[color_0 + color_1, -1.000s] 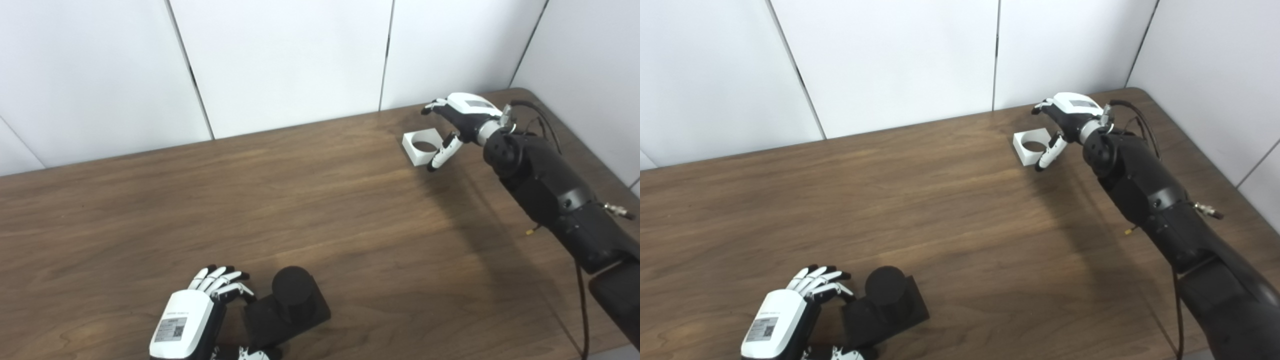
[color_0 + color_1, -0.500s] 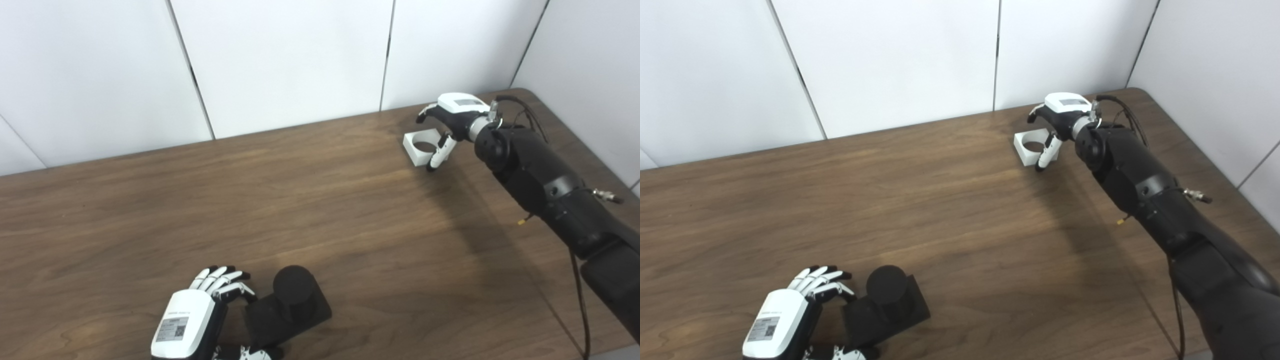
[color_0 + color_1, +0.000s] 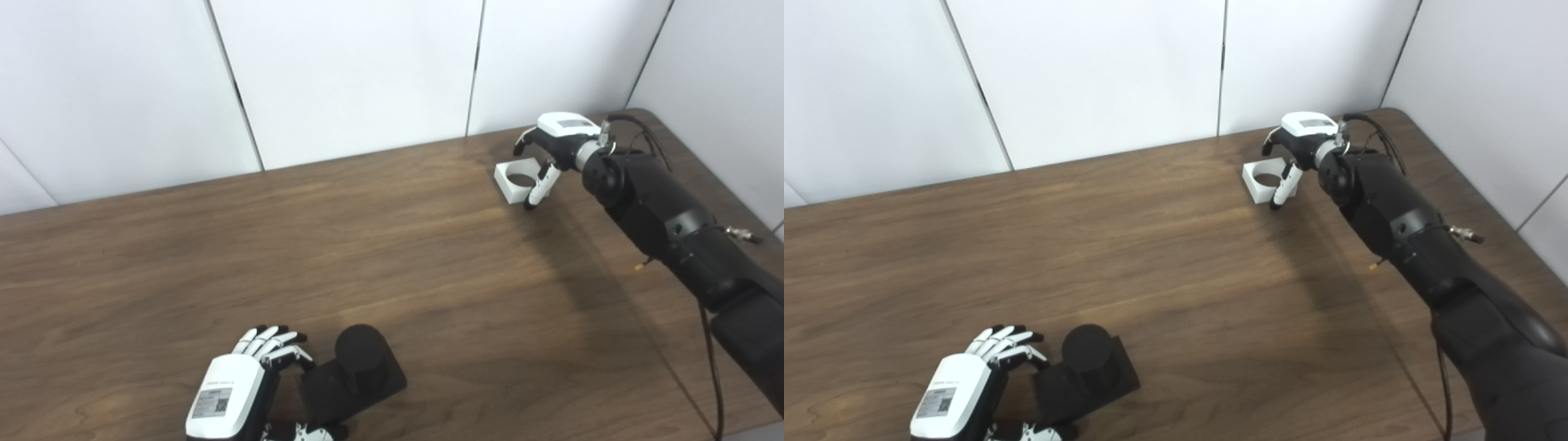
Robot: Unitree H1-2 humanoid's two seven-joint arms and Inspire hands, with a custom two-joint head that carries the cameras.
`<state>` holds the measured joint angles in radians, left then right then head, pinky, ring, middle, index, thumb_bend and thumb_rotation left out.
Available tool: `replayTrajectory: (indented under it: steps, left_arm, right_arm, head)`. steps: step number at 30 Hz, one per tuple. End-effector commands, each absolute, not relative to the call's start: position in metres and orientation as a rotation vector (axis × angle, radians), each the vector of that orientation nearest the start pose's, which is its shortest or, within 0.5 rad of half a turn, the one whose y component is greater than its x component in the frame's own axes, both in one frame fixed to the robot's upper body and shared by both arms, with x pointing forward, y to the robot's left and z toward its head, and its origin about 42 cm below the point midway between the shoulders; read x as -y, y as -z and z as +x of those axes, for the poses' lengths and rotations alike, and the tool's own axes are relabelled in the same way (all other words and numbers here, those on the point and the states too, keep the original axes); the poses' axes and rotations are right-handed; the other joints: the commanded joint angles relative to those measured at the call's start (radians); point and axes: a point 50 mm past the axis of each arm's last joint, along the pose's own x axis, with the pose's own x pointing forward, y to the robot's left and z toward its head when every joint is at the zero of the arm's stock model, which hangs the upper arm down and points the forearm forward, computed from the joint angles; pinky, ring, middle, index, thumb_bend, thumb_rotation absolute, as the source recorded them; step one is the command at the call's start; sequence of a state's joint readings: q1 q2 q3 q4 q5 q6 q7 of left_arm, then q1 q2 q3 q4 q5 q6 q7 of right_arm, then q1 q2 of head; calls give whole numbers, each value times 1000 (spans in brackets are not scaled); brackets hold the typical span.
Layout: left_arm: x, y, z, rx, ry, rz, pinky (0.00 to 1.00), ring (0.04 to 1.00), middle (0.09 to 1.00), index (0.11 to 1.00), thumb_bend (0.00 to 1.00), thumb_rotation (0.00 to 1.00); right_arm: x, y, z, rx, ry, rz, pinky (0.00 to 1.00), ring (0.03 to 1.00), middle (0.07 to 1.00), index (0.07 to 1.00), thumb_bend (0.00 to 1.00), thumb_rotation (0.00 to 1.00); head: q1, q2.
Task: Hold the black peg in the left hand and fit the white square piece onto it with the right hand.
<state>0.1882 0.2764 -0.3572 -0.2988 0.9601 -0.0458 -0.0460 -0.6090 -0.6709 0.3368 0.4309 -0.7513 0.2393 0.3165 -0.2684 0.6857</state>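
The black peg (image 3: 360, 361), a short cylinder on a square black base, stands at the table's near left edge. My left hand (image 3: 236, 392) lies against the base's left side, with fingers curled on its far corner and thumb at its near edge. The white square piece (image 3: 507, 184), with a round hole, lies flat on the table at the far right. My right hand (image 3: 554, 138) hovers over it with fingers apart. The fingers reach past its far side and the thumb (image 3: 538, 190) hangs by its near right corner. The piece rests on the table.
The brown wooden table (image 3: 392, 245) ends at white wall panels at the back and a rounded corner at the far right. My black right forearm (image 3: 661, 214), with cables, crosses the table's right side.
My right hand has shifted a little left and closer over the white piece. The white piece, the black peg and my left hand have not moved.
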Motion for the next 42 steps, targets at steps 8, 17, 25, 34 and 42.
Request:
replayTrajectory:
  steps: [8, 17, 25, 34, 42]
  left_arm:
    - [-198, -106, 199, 187, 386, 1189, 907, 858, 783, 489, 513, 56]
    - [-196, -106, 199, 188, 382, 1188, 901, 856, 781, 490, 512, 57]
    - [-195, -106, 200, 185, 376, 1189, 901, 855, 780, 490, 512, 57]
    - [-191, -105, 202, 191, 375, 1194, 890, 849, 776, 489, 512, 57]
    - [-185, -106, 202, 186, 378, 1193, 902, 853, 780, 489, 512, 58]
  right_arm:
    - [394, -252, 466, -243, -96, -1539, 1000, 904, 814, 495, 527, 138]
    - [389, -253, 464, -237, -149, -1572, 967, 892, 789, 486, 519, 128]
    - [381, -268, 459, -181, -145, -1526, 999, 901, 793, 487, 520, 129]
    - [350, -311, 436, -11, -198, -1542, 1000, 884, 780, 487, 521, 132]
    - [296, -349, 396, 172, -353, -1536, 980, 842, 761, 486, 521, 132]
  head:
    - [5, 7]
    - [13, 9]
    - [26, 9]
    - [53, 16]
    - [84, 33]
